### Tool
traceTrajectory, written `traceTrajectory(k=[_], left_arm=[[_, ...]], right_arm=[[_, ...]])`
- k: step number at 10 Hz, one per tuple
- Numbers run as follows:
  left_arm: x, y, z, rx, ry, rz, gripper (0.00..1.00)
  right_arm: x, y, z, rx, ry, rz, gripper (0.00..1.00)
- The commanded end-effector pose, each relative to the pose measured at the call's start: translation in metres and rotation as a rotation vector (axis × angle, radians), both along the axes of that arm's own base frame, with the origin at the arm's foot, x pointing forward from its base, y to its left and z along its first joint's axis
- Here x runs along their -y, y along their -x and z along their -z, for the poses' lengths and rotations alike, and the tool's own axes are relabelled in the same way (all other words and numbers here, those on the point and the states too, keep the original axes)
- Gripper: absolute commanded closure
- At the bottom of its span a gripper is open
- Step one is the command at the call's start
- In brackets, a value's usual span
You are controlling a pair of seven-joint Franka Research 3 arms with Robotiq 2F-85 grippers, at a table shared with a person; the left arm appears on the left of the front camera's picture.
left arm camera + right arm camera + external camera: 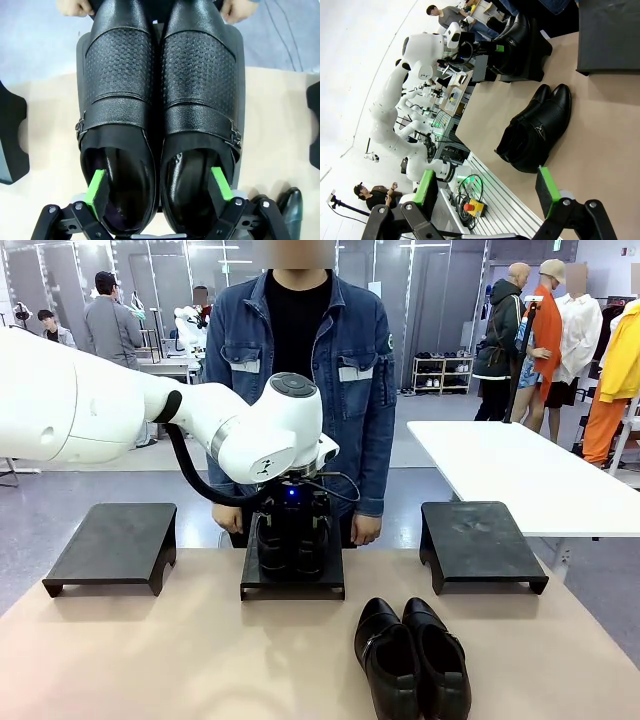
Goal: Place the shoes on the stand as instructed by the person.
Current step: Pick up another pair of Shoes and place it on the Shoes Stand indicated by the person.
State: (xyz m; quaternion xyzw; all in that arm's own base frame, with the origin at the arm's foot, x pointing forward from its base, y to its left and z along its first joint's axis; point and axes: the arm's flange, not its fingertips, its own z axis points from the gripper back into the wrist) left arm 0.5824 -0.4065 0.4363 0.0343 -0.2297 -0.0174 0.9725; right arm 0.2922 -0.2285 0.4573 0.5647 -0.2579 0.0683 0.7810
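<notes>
A: Two pairs. Nearest pair [412, 660] loose on table [150, 660], right of centre, toes away from robot, just short of right stand [480, 540]. Shoes touching side by side.
B: Right gripper [485, 187]?
A: Jaws apart, empty. Well back from that pair, looking across at it.
B: Next back?
A: Second pair [120, 75] on middle stand [290, 590], toes toward person. Left gripper [157, 185] over the heels, jaws spread, one finger down each shoe mouth. Pads near outer walls, apparently not pinching the shared inner walls.
B: Risks?
A: Snag on lift-out, from tilt or sideways drift. Could catch a collar and drag a shoe off. Little margin: pair nearly as wide as the stand, overhanging at the toes. Straight up only.
B: Room?
A: Left stand [112, 540] bare, right stand bare too. Open table between stands. Farthest: person's hands [366, 530] just past the toes at the far edge, so no forward push.
</notes>
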Motion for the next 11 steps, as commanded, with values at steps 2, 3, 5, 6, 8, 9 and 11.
traceTrajectory(k=[2, 3, 5, 6, 8, 9, 11], left_arm=[[0.0, -0.001, 0.0, 0.01, -0.009, 0.006, 0.0], [0.0, -0.001, 0.0, 0.01, -0.009, 0.006, 0.0], [-0.021, 0.009, -0.041, -0.038, 0.026, -0.028, 0.0], [-0.046, 0.025, -0.073, -0.104, 0.141, -0.034, 0.0], [-0.099, 0.077, -0.115, -0.277, 0.404, 0.057, 0.0], [-0.126, 0.095, -0.127, -0.295, 0.454, 0.089, 0.0], [-0.189, 0.12, -0.125, -0.306, 0.59, 0.13, 0.0]], right_arm=[[0.0, 0.0, -0.002, 0.008, -0.01, -0.002, 0.0], [0.0, 0.0, -0.002, 0.008, -0.01, -0.002, 0.0], [0.0, 0.0, -0.002, 0.008, -0.01, -0.002, 0.0], [0.0, 0.0, -0.002, 0.008, -0.01, -0.002, 0.0], [0.0, 0.0, -0.002, 0.008, -0.01, -0.002, 0.0], [0.0, 0.0, -0.002, 0.008, -0.01, -0.002, 0.0], [0.0, 0.0, -0.002, 0.008, -0.01, -0.002, 0.0]])
